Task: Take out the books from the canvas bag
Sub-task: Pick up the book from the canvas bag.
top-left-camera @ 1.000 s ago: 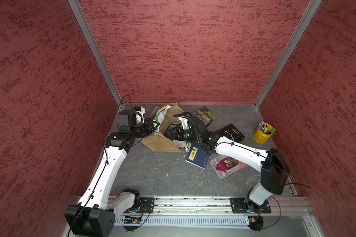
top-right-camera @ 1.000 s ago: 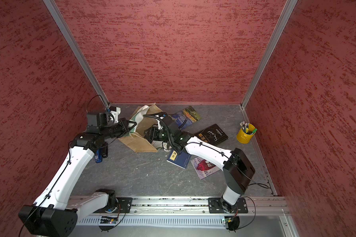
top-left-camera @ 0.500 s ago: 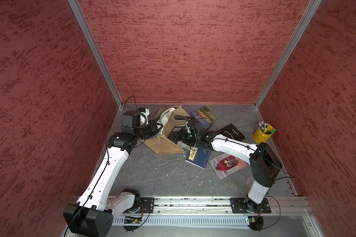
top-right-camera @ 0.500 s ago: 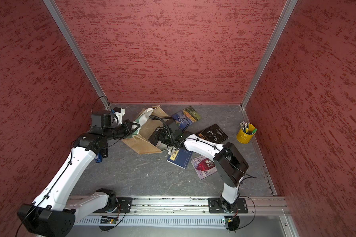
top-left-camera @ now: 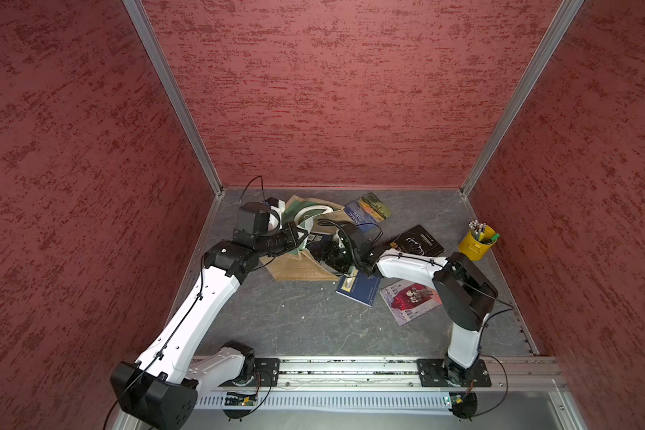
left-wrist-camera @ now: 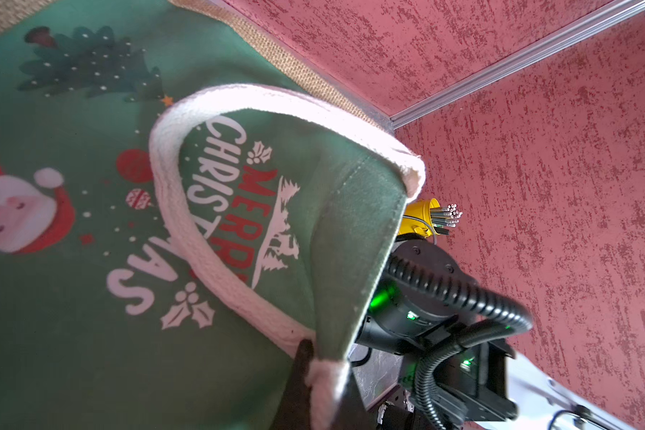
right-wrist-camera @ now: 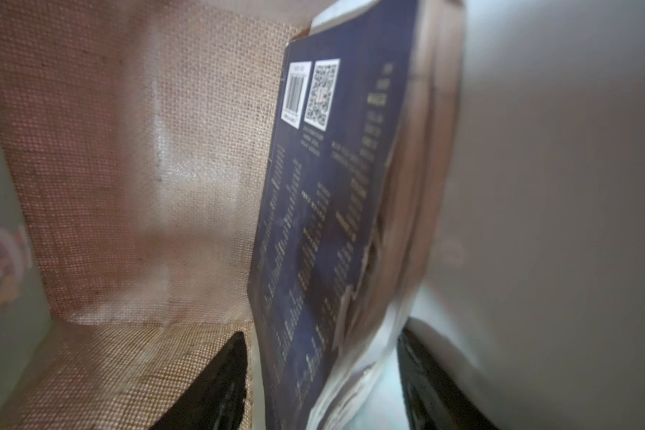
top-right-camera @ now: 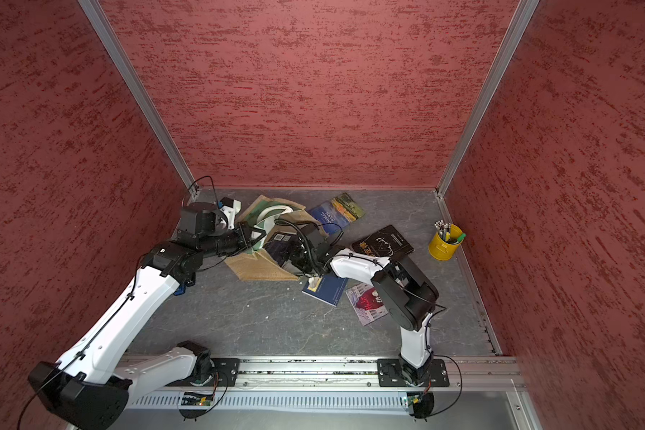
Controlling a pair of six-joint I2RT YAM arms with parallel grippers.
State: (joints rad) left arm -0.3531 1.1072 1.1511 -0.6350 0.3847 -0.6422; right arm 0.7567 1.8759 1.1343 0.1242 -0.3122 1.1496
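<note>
Pencil cup (top-left-camera: pixel 476 246): yellow, upright, holding pens, near the right wall.
Tabletop (top-left-camera: pixel 306 320): grey, marbled.
Walls (top-left-camera: pixel 332 93): red, textured, on three sides.

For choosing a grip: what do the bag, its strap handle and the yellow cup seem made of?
The canvas bag: coarse tan burlap, visible grid weave, inner face faintly shiny; strap handle: white woven webbing, likely cotton, fuzzy edge; yellow cup: probably painted metal, smooth sheen; too small to be sure.
</note>
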